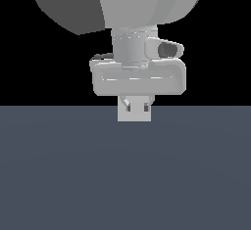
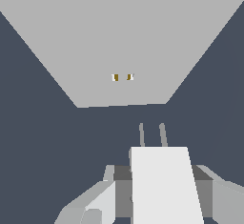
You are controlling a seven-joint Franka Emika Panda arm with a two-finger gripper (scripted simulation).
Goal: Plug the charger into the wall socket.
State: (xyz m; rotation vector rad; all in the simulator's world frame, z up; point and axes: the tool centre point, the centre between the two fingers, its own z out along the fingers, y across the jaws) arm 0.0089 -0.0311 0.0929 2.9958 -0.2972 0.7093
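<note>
In the wrist view my gripper (image 2: 162,192) is shut on the charger (image 2: 162,180), a plain light-grey block held between the two fingers (image 2: 121,189). Its two thin prongs (image 2: 152,135) point toward the wall socket (image 2: 122,42). The socket is a large flat light-grey plate with two tiny holes (image 2: 122,77) at its centre. A gap of dark floor separates prongs and plate. The prongs sit slightly to one side of the holes. In the exterior view the gripper (image 1: 137,106) hangs low over the floor. A light-grey square (image 1: 134,116) shows at its fingertips; I cannot tell whether it is charger or socket.
Dark blue-grey floor (image 1: 125,175) fills the lower half of the exterior view, under a black background. The arm's large white body (image 1: 122,4) fills the top. No other objects show.
</note>
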